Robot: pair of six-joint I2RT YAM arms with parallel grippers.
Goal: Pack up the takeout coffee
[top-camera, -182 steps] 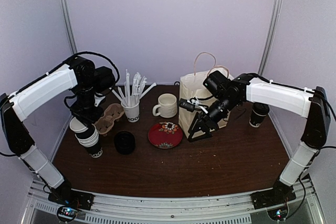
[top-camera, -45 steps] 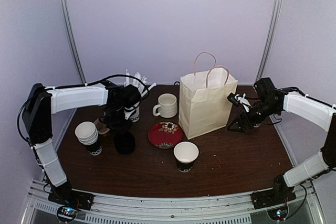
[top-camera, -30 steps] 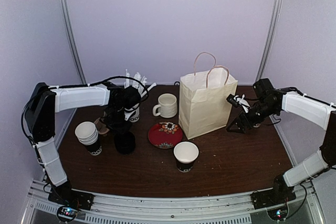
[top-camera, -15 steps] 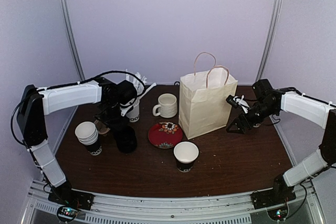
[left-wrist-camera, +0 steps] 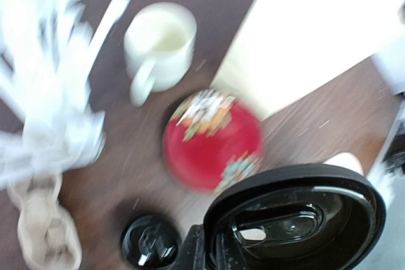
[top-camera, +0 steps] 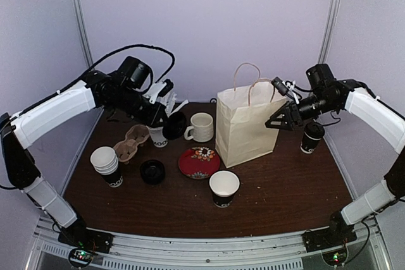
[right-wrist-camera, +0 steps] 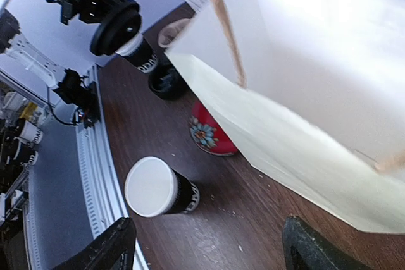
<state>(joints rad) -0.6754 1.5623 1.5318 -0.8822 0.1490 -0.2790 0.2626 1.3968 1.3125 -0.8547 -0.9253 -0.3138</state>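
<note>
Pale lilac walls (top-camera: 202, 23) are enclosing the scene, metal poles (top-camera: 80, 23) are rising at upper left and right, and a dark wood bench (top-camera: 285, 200) is filling the lower frame, edged by an aluminium rail (top-camera: 209, 252).

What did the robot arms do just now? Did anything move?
The left gripper took a black lid off the lid pile and lifted it up near the mug. The right gripper, open, rose up beside the paper bag. The open cup, bag, mug and red plate stayed put.
</note>
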